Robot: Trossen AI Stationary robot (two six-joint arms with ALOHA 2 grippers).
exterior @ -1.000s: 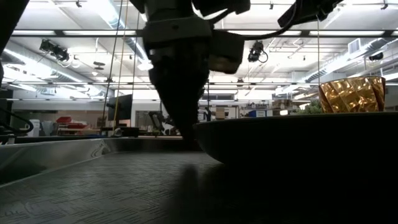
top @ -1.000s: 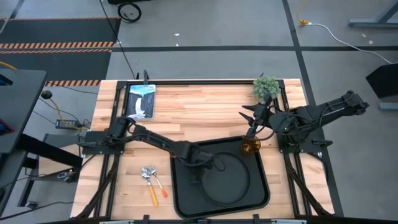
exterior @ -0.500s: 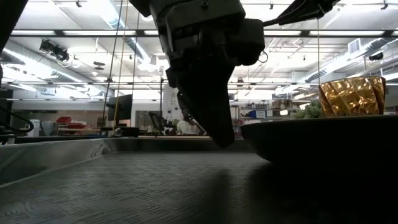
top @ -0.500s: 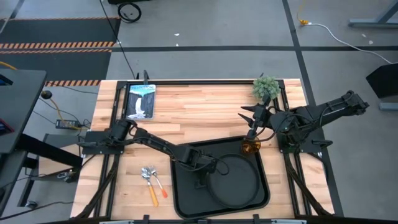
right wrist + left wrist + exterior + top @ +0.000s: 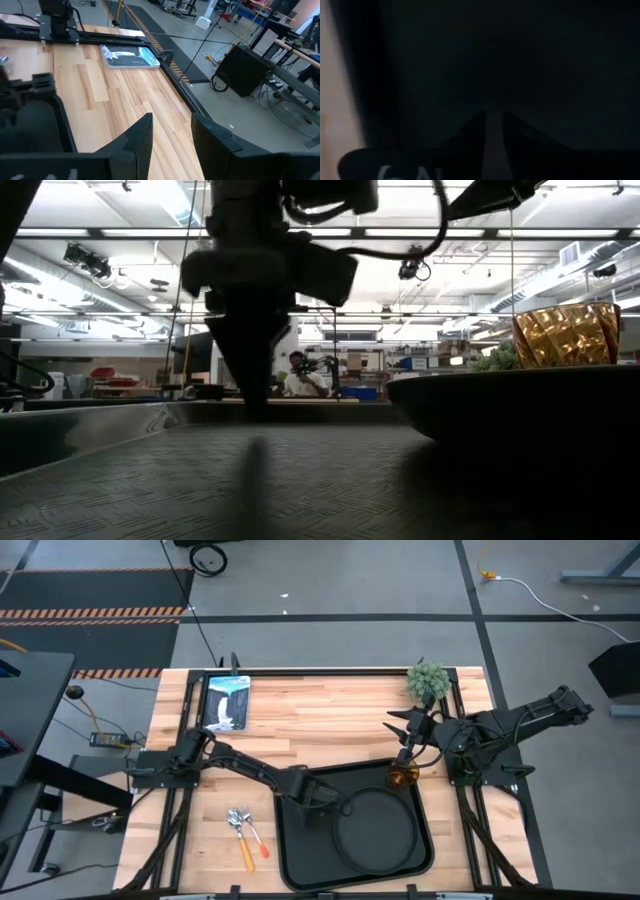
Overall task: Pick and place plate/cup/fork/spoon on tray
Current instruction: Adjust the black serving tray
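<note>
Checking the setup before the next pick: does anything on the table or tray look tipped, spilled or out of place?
Nothing stands out. The plate lies flat in the tray, the cup stands upright at its far right corner, and the fork and spoon lie together on the wood.

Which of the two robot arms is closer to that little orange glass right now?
The right one. The right gripper hangs well above the cup, which stands at the tray's far right corner. The left gripper is over the tray's left part, beside the plate.

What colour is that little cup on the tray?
Amber-gold, with a faceted texture; the cup shows best in the low view.
</note>
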